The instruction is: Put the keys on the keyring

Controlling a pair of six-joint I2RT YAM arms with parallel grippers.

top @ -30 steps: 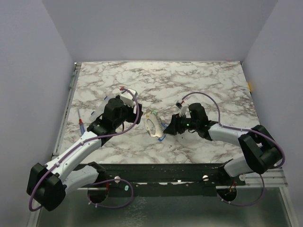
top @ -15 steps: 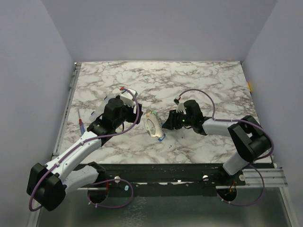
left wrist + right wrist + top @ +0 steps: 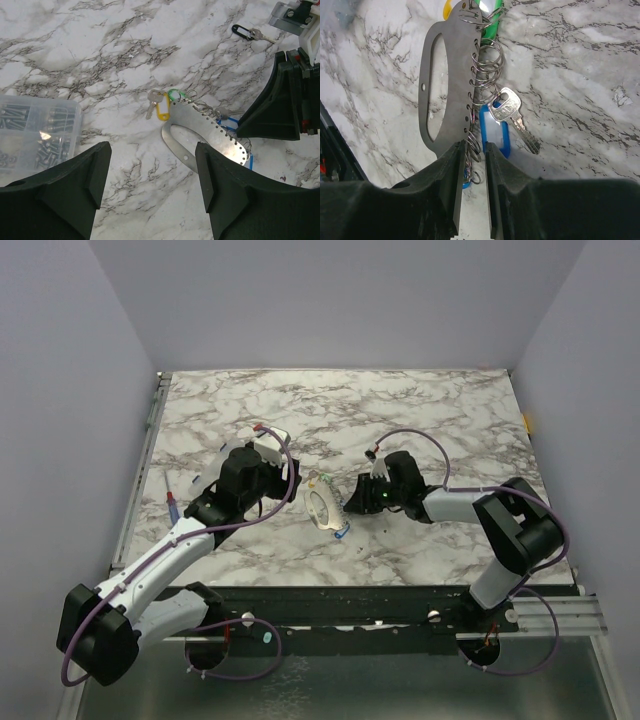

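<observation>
Right wrist: keyring (image 3: pixel 457 75) edge just beyond fingertips.

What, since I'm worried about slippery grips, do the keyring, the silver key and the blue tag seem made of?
The keyring looks like flat sheet metal, dull grey with a soft sheen; thin bright wire rings line one edge. The key looks like shiny silvery metal. The blue tag is probably smooth plastic, its white insert perhaps paper.

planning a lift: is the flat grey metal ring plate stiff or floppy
Probably stiff: the flat grey metal plate looks like solid sheet. Its wire rings and blue-tagged key hang loose, so they would likely swing.
</observation>
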